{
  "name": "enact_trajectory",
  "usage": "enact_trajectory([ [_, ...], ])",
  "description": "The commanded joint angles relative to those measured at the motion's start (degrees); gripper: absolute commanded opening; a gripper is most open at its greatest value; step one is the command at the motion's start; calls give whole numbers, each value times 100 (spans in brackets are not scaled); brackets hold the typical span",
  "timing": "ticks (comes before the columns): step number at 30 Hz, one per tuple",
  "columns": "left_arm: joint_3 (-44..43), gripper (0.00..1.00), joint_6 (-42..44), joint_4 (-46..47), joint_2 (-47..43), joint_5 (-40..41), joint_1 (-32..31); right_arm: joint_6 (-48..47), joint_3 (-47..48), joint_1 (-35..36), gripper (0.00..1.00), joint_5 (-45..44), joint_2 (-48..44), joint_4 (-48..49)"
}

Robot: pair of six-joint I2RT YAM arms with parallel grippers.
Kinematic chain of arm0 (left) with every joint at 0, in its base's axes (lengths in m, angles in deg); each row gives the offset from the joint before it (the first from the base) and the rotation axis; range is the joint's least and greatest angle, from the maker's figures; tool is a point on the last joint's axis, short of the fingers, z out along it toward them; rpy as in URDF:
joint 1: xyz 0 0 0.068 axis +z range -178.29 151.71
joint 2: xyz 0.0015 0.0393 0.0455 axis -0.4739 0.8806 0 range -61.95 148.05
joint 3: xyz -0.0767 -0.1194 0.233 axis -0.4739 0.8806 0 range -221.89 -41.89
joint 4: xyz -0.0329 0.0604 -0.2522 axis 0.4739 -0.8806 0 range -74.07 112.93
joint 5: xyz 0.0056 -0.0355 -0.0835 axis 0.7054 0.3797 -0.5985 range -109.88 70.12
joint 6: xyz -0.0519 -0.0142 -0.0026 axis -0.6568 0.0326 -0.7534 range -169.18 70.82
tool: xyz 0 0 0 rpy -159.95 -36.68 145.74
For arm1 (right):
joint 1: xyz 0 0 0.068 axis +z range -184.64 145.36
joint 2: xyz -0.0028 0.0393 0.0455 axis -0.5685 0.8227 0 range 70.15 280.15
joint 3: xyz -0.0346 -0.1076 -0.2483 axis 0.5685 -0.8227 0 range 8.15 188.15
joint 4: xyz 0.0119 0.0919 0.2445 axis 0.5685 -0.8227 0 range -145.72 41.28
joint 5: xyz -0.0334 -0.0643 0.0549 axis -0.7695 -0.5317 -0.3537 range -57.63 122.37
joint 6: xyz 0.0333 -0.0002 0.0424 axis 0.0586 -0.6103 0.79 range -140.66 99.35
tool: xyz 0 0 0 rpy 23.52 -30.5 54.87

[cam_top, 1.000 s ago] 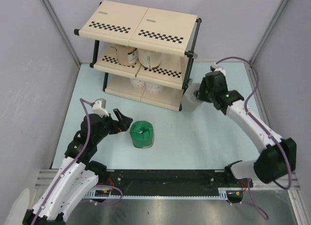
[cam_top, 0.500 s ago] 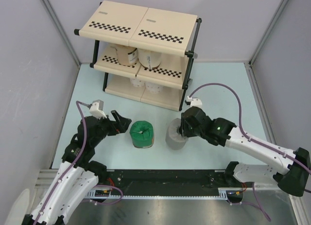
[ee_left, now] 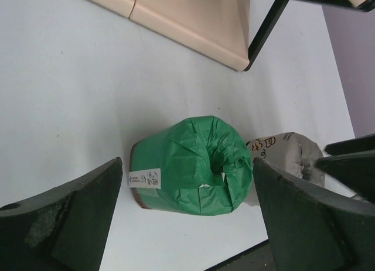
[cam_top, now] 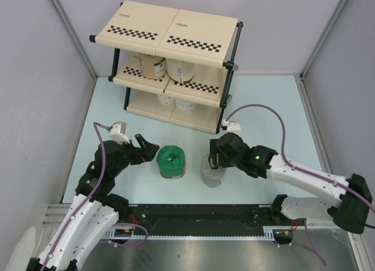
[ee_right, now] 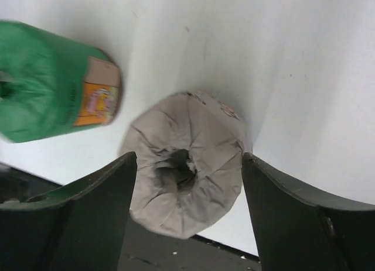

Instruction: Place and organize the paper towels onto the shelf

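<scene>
The shelf (cam_top: 176,25) stands at the far side of the pale blue counter (cam_top: 263,124); its top tier is bare; the middle tier holds two rolls side by side, a tan roll (cam_top: 153,66) on the left and a paler roll (cam_top: 181,69) on the right; two white rolls (cam_top: 176,102) show on the bottom tier, half hidden under the panel above.

The green-wrapped roll (cam_top: 171,161) stands upright on the counter in front of the shelf, its centre hole facing up and a small white label on its side; the grey roll (cam_top: 211,175) stands just to its right, nearer the front edge, with a narrow gap between the two.

The left gripper (cam_top: 147,143) hangs just beside the green-wrapped roll on its left; its jaws are released and spread wide, and in the left wrist view the roll lies ahead of them, touching neither finger.

The right gripper (cam_top: 215,160) is over the grey roll; in the right wrist view the jaws sit one on each side of it, spread to about the roll's width; whether they are grasping it or standing just off its wrapper I cannot tell.
</scene>
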Motion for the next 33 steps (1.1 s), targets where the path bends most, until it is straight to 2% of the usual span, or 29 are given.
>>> enact_trajectory([
  [1, 289, 96, -240, -23, 160, -268, 8, 143, 74, -144, 77, -452, -1235, 217],
  [4, 552, 95, -407, 214, 398, -462, -1, 152, 83, -276, 77, -628, -1850, 15],
  [8, 772, 95, -583, 425, 513, -278, -1, 117, 83, -452, 79, -803, -2222, -266],
  [12, 948, 95, -680, 724, 626, -339, -1, 151, 56, -496, 79, -936, -2240, -618],
  [18, 931, 95, -663, 997, 838, -533, -1, 169, -75, -505, 79, -945, -2293, -566],
  [33, 623, 91, -338, 874, 1224, -366, -106, 187, -365, -655, 80, -866, -2240, -434],
])
